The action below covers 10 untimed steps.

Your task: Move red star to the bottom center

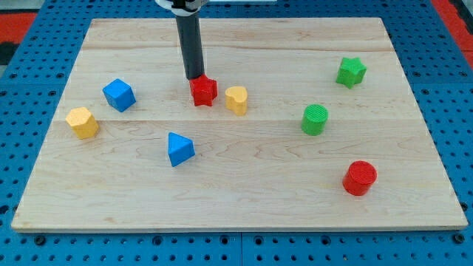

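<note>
The red star lies on the wooden board left of centre, in the upper half. My tip stands at the star's top edge, touching or nearly touching it on the side toward the view's top. A yellow block sits just to the star's right, close beside it.
A blue cube and a yellow block lie at the left. A blue triangular block lies below the star. A green star, a green cylinder and a red cylinder lie at the right.
</note>
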### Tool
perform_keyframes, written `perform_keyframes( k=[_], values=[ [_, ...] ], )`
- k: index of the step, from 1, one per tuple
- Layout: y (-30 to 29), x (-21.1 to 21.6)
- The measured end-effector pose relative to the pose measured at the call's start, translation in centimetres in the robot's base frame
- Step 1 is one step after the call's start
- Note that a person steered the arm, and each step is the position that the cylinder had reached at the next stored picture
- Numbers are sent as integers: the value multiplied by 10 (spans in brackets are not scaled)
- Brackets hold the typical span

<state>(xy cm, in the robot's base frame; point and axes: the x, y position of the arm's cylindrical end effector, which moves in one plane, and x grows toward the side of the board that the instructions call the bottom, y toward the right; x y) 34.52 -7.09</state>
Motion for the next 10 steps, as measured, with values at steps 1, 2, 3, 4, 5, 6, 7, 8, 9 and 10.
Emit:
perform_keyframes(
  k=[1, 2, 3, 4, 5, 6, 7, 8, 9, 10],
  values=[
    [5, 16],
    [5, 30],
    [5, 42],
    [18, 59],
    [31, 69],
    [36, 90],
    [45, 106],
    [55, 125],
    [59, 148],
    [59, 169]
  ],
)
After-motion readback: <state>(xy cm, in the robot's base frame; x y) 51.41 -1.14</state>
